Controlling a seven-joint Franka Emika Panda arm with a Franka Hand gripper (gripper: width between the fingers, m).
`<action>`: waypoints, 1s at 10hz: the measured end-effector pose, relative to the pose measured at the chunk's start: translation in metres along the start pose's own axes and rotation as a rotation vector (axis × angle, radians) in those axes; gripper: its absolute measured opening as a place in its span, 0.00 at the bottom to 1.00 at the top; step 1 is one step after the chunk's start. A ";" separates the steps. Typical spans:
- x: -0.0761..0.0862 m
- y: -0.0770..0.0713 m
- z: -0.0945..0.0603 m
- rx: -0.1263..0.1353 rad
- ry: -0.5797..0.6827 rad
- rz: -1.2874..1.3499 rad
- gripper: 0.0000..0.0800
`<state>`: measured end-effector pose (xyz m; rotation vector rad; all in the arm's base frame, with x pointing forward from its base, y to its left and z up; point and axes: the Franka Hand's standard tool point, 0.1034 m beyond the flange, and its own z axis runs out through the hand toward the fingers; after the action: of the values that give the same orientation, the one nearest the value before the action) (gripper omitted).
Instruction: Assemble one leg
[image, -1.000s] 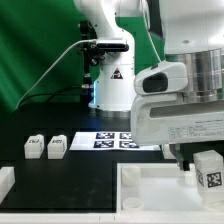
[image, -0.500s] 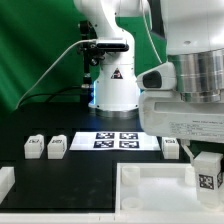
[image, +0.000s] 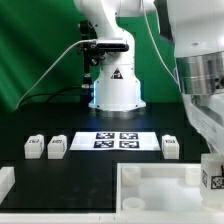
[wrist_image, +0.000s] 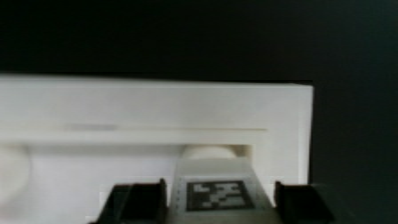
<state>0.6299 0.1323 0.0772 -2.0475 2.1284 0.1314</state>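
My gripper (wrist_image: 215, 200) is shut on a leg (wrist_image: 217, 194), a small white block with a black-and-white tag, held between the two dark fingers (wrist_image: 132, 203). In the exterior view the held leg (image: 212, 178) stands at the right edge, on the large white panel (image: 160, 190). Three more legs stand on the black table: two at the exterior view's left (image: 34, 147) (image: 57, 147) and one at the right (image: 171, 147). In the wrist view the panel (wrist_image: 143, 125) fills the area under the leg.
The marker board (image: 117, 140) lies on the table behind the panel. The robot's white base (image: 115, 85) stands at the back. A white block (image: 5, 180) sits at the front left corner.
The arm has moved toward the exterior view's right and lower with the leg in its fingers. It now uncovers the leg standing at the right of the marker board.
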 end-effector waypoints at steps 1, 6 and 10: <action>0.000 0.000 0.000 0.000 -0.001 0.011 0.36; 0.004 0.013 0.002 -0.066 -0.017 -0.433 0.79; 0.005 0.013 0.001 -0.065 -0.024 -0.914 0.81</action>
<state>0.6171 0.1281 0.0740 -2.7877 1.0008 0.0880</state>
